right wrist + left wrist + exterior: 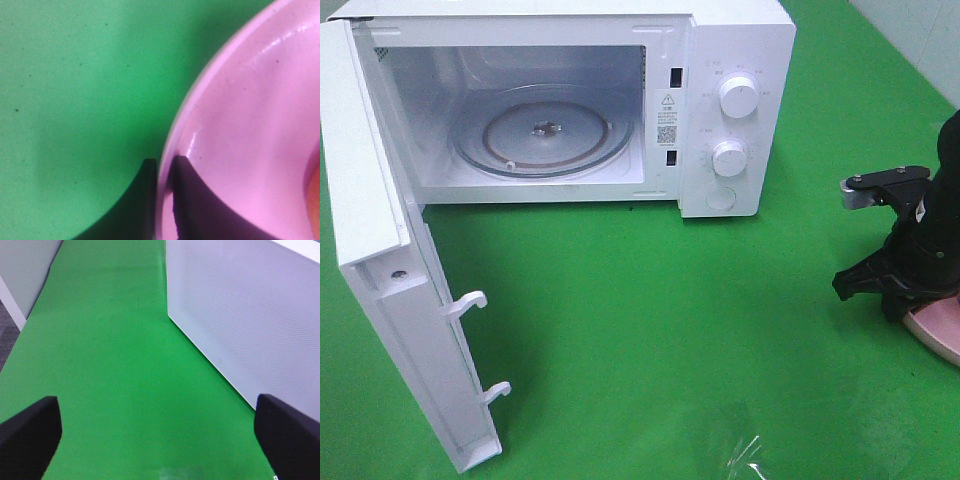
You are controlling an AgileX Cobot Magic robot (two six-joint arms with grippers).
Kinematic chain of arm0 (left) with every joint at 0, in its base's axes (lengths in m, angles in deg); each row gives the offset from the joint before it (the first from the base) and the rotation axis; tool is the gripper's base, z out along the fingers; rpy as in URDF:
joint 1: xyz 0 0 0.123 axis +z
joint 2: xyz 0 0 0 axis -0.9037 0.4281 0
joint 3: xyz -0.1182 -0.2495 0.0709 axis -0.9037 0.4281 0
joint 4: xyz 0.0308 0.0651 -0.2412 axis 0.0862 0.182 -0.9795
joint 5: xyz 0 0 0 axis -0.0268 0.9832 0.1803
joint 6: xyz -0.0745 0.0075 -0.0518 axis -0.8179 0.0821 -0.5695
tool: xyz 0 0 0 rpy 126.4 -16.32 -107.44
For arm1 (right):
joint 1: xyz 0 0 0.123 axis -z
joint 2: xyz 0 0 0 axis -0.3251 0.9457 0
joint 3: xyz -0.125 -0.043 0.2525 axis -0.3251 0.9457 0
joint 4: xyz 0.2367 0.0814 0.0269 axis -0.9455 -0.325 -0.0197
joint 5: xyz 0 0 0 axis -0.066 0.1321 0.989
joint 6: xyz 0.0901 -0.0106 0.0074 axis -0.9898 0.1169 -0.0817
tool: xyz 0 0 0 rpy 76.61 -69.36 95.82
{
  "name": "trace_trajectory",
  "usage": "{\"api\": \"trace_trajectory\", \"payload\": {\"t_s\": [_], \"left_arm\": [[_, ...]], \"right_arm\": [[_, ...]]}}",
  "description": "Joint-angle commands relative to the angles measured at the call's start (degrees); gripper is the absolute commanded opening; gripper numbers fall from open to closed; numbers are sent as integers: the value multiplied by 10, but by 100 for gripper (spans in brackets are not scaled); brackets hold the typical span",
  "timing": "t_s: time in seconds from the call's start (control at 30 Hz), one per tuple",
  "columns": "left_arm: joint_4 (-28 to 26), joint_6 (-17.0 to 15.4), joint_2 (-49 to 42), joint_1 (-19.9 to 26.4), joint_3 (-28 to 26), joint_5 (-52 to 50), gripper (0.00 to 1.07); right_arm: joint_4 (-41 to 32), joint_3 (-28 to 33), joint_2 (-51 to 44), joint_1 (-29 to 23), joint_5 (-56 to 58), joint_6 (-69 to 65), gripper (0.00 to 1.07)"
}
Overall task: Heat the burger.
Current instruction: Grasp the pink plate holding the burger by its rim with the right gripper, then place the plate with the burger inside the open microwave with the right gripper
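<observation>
My right gripper (164, 165) is shut on the rim of the pink plate (240, 115), one finger outside the rim and one inside. Only an orange-brown sliver of the burger (315, 200) shows at the edge of the right wrist view. In the high view the right gripper (908, 300) reaches down at the far right onto the plate (938, 332), and the arm hides the burger. The left gripper (160, 440) is open over bare green cloth, with nothing between its fingers.
The white microwave (730, 110) stands at the back with its door (410, 330) swung wide open to the left and the glass turntable (545, 135) bare. Its perforated side wall (240, 315) lies close to the left gripper. Green cloth (670, 330) covers the table.
</observation>
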Motion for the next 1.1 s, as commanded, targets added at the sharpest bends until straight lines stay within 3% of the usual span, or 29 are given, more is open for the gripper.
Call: {"api": "trace_trajectory", "payload": {"t_s": [0.03, 0.7, 0.83, 1.1], "left_arm": [[-5, -3, -11, -2, 2, -6, 103], [-5, -3, -11, -2, 2, -6, 103], [-5, -3, -11, -2, 2, -6, 103], [-5, -3, -11, -2, 2, -6, 103]], "right_arm": [[5, 6, 3, 1, 7, -25, 0], [156, 48, -57, -65, 66, -201, 0], [209, 63, -81, -100, 107, -251, 0], [242, 68, -105, -135, 142, -284, 0]]}}
